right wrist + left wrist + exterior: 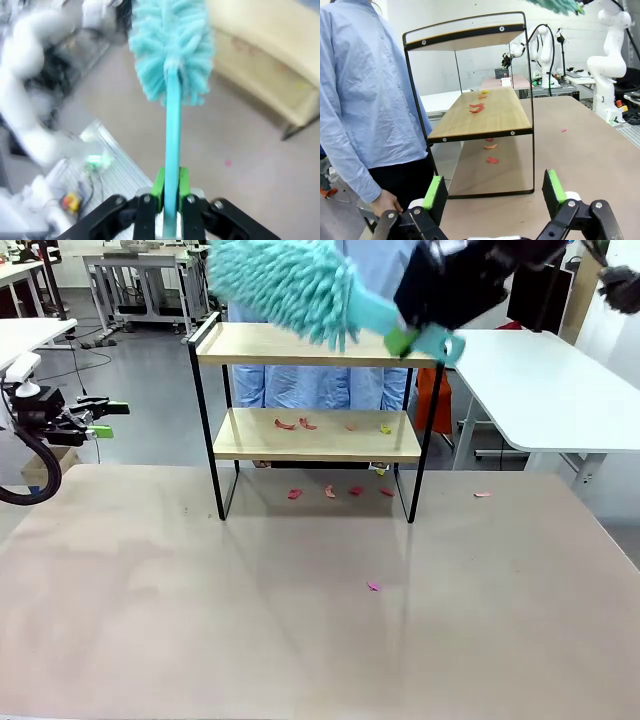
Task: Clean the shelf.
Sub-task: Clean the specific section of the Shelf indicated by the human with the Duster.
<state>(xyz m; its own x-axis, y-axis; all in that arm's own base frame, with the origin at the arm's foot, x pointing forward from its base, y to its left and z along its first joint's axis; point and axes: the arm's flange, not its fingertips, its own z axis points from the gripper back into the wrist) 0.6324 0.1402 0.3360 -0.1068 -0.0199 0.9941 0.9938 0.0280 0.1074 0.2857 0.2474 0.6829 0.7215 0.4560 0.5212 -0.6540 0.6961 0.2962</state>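
- Tan flat-topped table (200,620): carries the shelf, which stands toward its far side, about centred.
- Person in a light blue shirt (310,387): standing just behind the shelf, one hand low by its end in my left wrist view.
- Small two-tier shelf (250,346), light wood boards in a thin black metal frame: upright, open sides, top board bare.
- Fluffy teal duster (285,285) on a straight teal plastic handle: head above the shelf's top board, left of centre, handle slanting down to the right end. Can't tell if the fibres touch the board.
- My right gripper (170,190): at the shelf's top right corner, green pads clamped tight on the duster handle.
- My left gripper (494,187): well off the shelf's left end, pointing at it, fingers spread wide, nothing between them.
- Small red and yellow scraps (285,424): scattered on the shelf's lower board.
- More red scraps (330,492): on the table under the shelf.
- Single pink scrap (373,587): on the table in front of the shelf.
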